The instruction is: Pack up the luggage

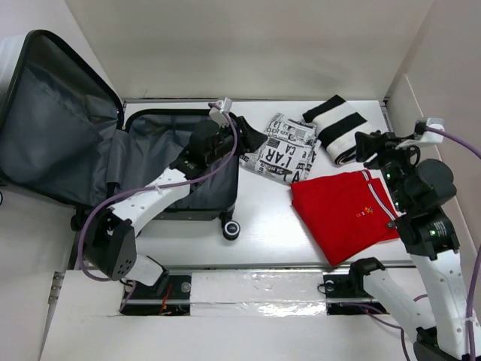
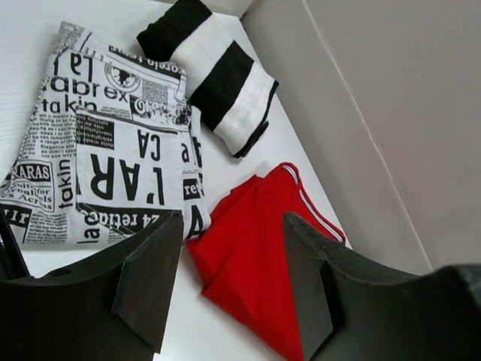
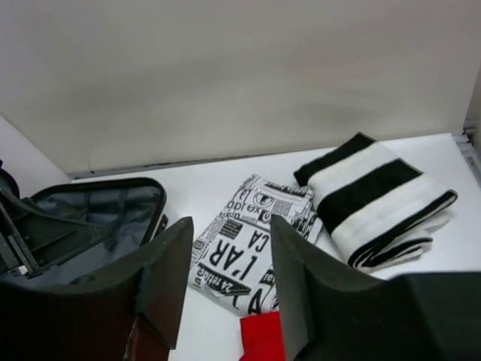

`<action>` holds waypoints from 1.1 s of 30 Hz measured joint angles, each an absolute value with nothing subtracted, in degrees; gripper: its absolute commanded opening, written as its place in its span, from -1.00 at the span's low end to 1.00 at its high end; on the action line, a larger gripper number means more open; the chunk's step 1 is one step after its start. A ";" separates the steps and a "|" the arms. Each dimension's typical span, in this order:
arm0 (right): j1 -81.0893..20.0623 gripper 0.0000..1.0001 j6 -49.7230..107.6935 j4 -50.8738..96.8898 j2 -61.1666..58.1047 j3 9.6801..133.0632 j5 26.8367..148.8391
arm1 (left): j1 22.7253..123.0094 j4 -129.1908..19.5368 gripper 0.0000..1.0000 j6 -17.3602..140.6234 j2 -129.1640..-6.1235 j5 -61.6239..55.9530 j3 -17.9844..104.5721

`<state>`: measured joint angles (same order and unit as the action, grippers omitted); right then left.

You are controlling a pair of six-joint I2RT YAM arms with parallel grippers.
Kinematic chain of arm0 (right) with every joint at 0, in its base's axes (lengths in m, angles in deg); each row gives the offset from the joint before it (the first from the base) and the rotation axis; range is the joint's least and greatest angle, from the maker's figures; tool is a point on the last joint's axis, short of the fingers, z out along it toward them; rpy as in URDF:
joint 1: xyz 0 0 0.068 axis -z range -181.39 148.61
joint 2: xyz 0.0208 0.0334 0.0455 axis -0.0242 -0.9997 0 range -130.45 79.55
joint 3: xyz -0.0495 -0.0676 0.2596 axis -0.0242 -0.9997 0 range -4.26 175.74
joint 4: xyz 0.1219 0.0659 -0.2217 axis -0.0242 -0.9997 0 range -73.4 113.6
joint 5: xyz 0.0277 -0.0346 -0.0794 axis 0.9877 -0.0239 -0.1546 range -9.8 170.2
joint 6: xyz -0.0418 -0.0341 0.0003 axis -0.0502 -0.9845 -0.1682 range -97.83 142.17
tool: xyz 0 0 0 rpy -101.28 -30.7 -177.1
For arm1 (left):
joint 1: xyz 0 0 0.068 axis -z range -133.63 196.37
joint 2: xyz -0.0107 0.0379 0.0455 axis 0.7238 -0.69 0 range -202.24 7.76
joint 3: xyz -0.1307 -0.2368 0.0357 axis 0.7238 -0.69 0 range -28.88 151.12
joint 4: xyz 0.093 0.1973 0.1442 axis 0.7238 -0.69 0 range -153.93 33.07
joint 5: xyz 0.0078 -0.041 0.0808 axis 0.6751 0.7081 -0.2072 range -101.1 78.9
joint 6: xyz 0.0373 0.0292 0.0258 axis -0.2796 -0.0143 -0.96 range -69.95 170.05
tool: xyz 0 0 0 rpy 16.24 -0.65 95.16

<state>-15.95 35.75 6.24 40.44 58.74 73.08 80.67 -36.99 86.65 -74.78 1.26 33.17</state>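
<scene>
The top camera looked steeply down from above and behind the arm bases (image 1: 113, 252). Both wrist cameras sat low and close (much nearer the table (image 1: 263, 218)): left faced right, right faced the back wall (image 3: 225, 75). All three shared the striped cloth (image 1: 334, 128); top and right wrist shared the suitcase (image 1: 52, 120).

Suitcase (image 1: 150, 162) lies open on the table's (image 1: 263, 226) left. Printed cloth (image 1: 282, 150) just right of it, striped cloth (image 1: 338, 128) behind-right, shirt (image 1: 346, 210) in front.

Fig.: newsprint-pattern cloth (image 2: 113, 143), large "L'AR" & "CA", smaller "takin" & "ARAS". Remaining print too small to read
</scene>
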 measured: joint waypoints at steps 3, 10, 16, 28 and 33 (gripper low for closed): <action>-15.95 -0.68 35.91 6.11 39.26 56.86 72.93 | 80.67 -36.75 -0.16 86.98 -76.35 2.33 33.17; -15.95 -0.99 36.59 5.89 36.24 55.57 74.00 | 83.69 -37.42 -1.00 87.20 -77.36 -0.53 33.47; -15.58 -1.00 36.83 5.63 37.33 55.13 74.13 | 92.85 -41.40 -1.00 86.02 -82.02 -9.49 36.90; -15.56 0.03 37.09 4.71 38.71 53.98 74.26 | 105.79 -44.33 0.36 90.28 -84.88 -9.93 32.03; -15.56 0.31 37.04 4.66 39.06 52.75 75.40 | 112.61 -45.01 0.89 94.56 -88.92 -9.16 30.74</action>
<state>-15.56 37.04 4.66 39.06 52.75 75.40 112.61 -45.01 94.56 -88.92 -9.16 30.74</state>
